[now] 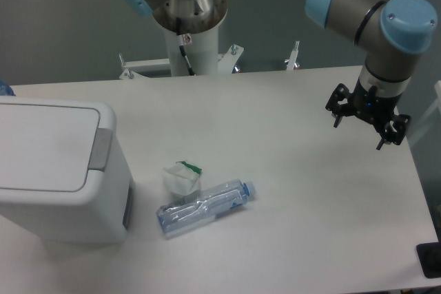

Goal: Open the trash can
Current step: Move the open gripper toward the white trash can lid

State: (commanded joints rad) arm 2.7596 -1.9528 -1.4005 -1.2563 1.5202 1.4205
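Note:
The trash can (55, 170) is a large white boxy bin at the left edge of the table, its flat lid (41, 146) lying shut. A grey push-button strip (101, 149) runs along the rim on its right side. My gripper (367, 123) hangs over the right part of the table, far from the bin. Its black fingers (338, 111) point down and stand apart with nothing between them.
A crushed clear plastic bottle (205, 206) lies on the table just right of the bin. A crumpled white wad with a green bit (182, 175) sits beside it. The arm's pedestal (189, 39) stands behind the table. A dark object (431, 259) sits at the right front corner.

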